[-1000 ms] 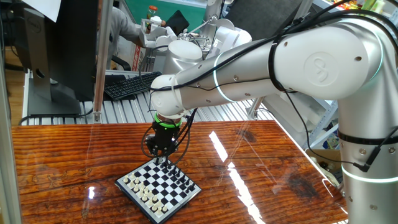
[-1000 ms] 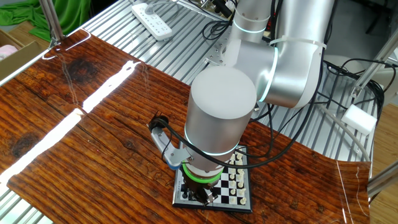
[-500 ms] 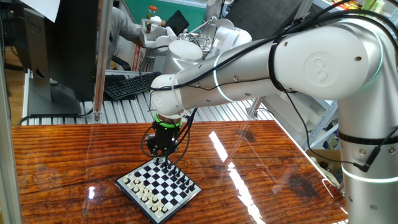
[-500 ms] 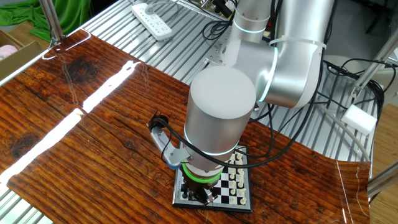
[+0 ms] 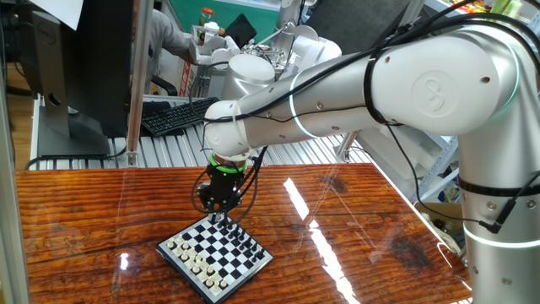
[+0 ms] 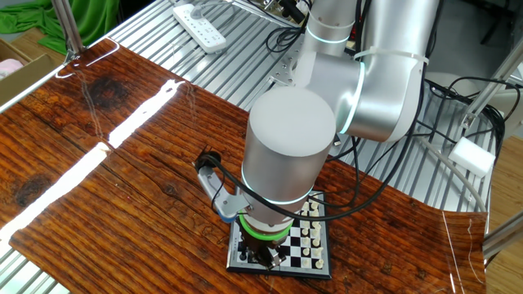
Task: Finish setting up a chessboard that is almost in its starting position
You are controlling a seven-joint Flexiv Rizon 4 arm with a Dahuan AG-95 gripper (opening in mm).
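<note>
The chessboard [image 5: 221, 250] lies on the wooden table, a small black-and-white board with a dark rim. White pieces [image 5: 196, 262] line its near-left side and black pieces [image 5: 249, 243] its far-right side. My gripper [image 5: 223, 216] points straight down over the board's far corner, by the black rows, with its fingers together. Whether a piece sits between the tips is too small to tell. In the other fixed view the arm's wrist covers most of the chessboard [image 6: 317, 245], and the gripper [image 6: 266, 258] shows only partly beneath it.
A keyboard [image 5: 175, 115] and a dark monitor [image 5: 80, 67] stand behind the table on the metal bench, beside a vertical pole [image 5: 137, 84]. A white power strip [image 6: 203, 27] and cables lie on the slatted surface. The arm's elbow [image 6: 384, 73] looms over the table's far side.
</note>
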